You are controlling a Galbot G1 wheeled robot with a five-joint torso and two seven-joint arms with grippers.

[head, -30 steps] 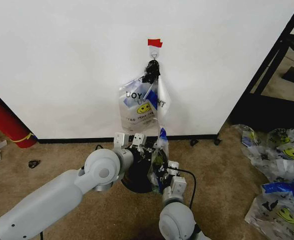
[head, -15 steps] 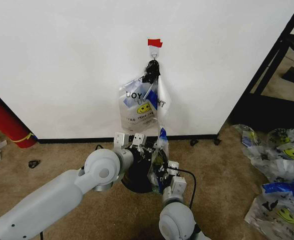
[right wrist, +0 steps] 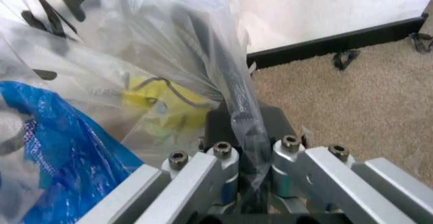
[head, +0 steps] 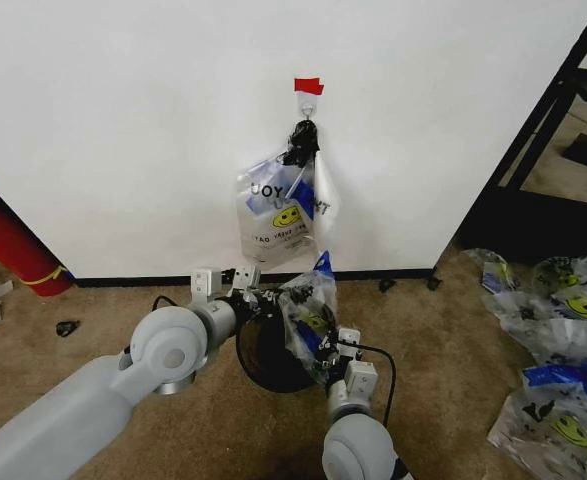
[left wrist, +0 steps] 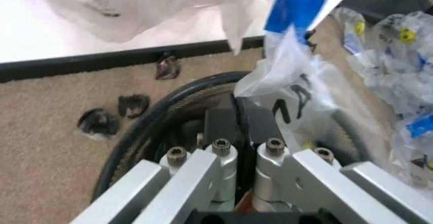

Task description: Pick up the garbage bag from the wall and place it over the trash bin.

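Both hands clamped on garbage bag [head: 308,312]: left hand [head: 256,297], right hand [head: 325,362]. Step: spreading mouth over trash bin [head: 265,358]. Next: seat film around rim.

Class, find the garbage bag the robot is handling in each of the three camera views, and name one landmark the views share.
Head view: the garbage bag sits low at centre, over the trash bin's right rim, below the wall.
Left wrist view: the bag is right of centre, past the left gripper.
Right wrist view: the bag is clamped in the right gripper.
Shared landmark: the black baseboard.
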